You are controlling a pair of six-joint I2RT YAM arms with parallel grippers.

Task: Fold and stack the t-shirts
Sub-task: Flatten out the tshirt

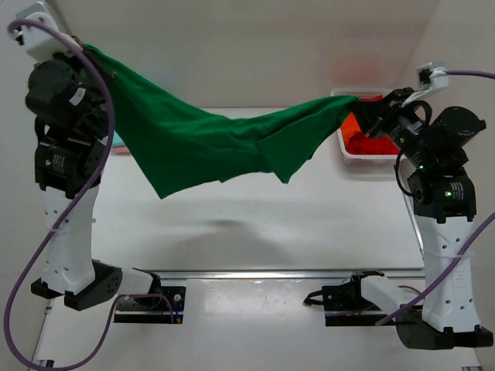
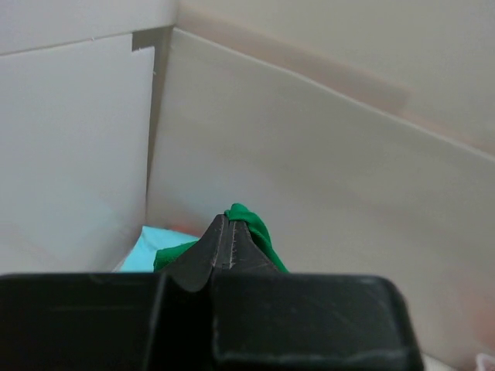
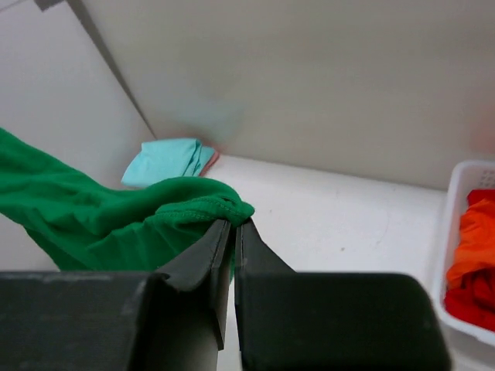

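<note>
A dark green t-shirt [image 1: 201,139] hangs stretched in the air between both arms, sagging in the middle above the table. My left gripper [image 1: 85,52], high at the far left, is shut on one edge of it; green cloth [image 2: 255,228] pokes past its closed tips [image 2: 225,220]. My right gripper [image 1: 363,108], at the far right, is shut on the other end, a stitched hem [image 3: 201,209] bunched at its tips [image 3: 233,224]. A folded teal t-shirt [image 3: 166,161] lies by the back wall, with pink cloth [image 3: 210,158] at its edge. Orange [image 3: 476,239] and red [image 3: 472,301] t-shirts fill the basket.
The white lattice basket [image 1: 346,157] stands at the table's far right, just behind my right gripper. White walls close off the back and the left side. The shirt casts a faint shadow on the table [image 1: 232,232] beneath it.
</note>
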